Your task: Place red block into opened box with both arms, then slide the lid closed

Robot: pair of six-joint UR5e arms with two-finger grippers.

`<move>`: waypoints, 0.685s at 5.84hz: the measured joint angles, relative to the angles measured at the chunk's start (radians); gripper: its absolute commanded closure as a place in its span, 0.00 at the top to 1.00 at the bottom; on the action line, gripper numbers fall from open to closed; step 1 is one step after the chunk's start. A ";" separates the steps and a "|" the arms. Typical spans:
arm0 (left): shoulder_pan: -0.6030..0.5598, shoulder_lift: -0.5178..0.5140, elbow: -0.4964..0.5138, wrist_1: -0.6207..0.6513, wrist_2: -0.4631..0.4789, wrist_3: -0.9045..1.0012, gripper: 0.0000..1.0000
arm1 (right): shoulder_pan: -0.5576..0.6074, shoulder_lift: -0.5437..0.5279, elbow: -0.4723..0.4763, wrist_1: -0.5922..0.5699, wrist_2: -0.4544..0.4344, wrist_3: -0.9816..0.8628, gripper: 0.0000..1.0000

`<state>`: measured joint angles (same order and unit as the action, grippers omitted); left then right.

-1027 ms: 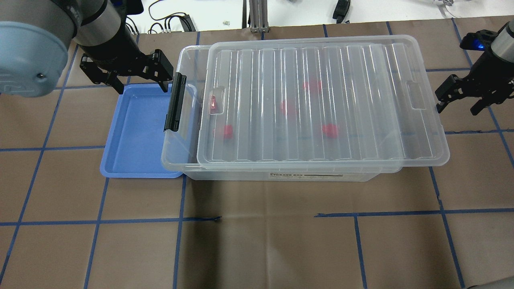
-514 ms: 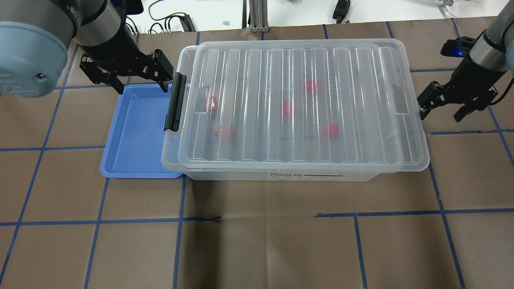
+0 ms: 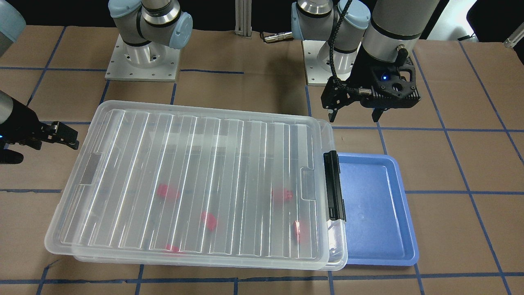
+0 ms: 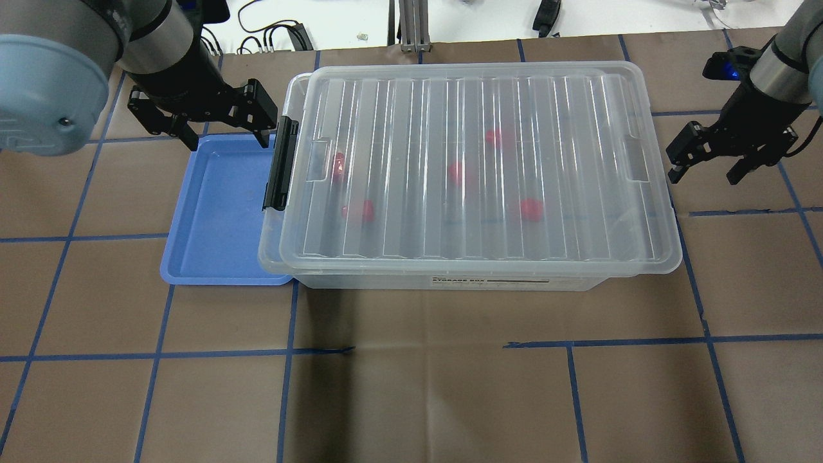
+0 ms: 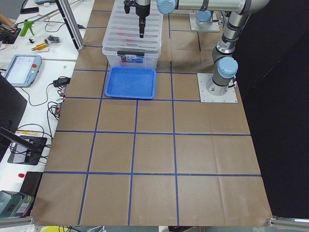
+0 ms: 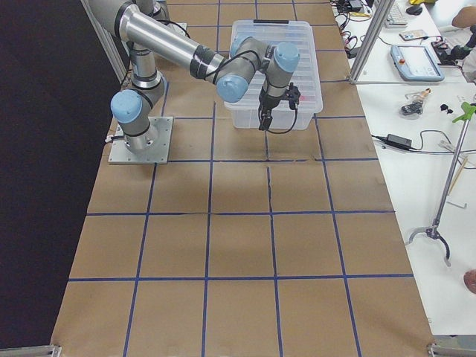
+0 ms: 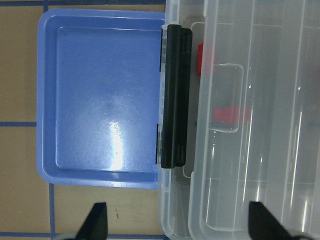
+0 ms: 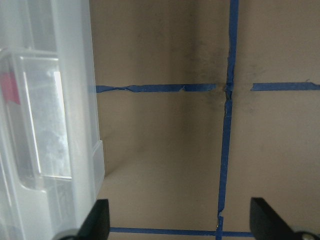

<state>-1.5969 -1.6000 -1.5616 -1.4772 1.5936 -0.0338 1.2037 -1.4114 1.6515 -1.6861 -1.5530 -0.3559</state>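
Observation:
The clear ridged lid (image 4: 476,161) lies flat on the box (image 4: 450,281) and covers it almost end to end. A narrow strip of rim shows by the black latch bar (image 4: 281,164). Several red blocks (image 4: 457,171) lie inside and show through the lid (image 3: 196,184). My left gripper (image 4: 225,125) hangs open over the far edge of the blue tray, just beyond the latch end. Just off the lid's other short edge my right gripper (image 4: 704,164) is open and holds nothing. The right wrist view shows the lid's edge (image 8: 75,125) beside one finger; I cannot tell if they touch.
A blue tray (image 4: 218,212) lies against the box's latch end, with nothing in it. Brown paper with blue tape lines covers the table. The arm bases (image 3: 141,61) stand at the robot's side. Cables and tools lie on a white bench (image 4: 289,26) beyond the far edge.
The lid has slid left from its offset place until it covers the box. My right gripper moved left along with it. The left arm has not moved.

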 measured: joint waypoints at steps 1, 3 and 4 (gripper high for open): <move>0.000 0.000 0.000 0.000 -0.001 0.000 0.98 | 0.022 -0.011 -0.070 0.030 -0.005 0.007 1.00; 0.000 0.000 0.000 0.000 -0.001 0.000 0.98 | 0.160 -0.029 -0.233 0.207 -0.015 0.217 1.00; 0.000 0.000 0.000 0.000 -0.001 0.000 0.98 | 0.251 -0.032 -0.275 0.262 -0.017 0.338 1.00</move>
<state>-1.5968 -1.6000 -1.5616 -1.4772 1.5923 -0.0337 1.4543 -1.4430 1.3761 -1.4242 -1.5700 -0.0175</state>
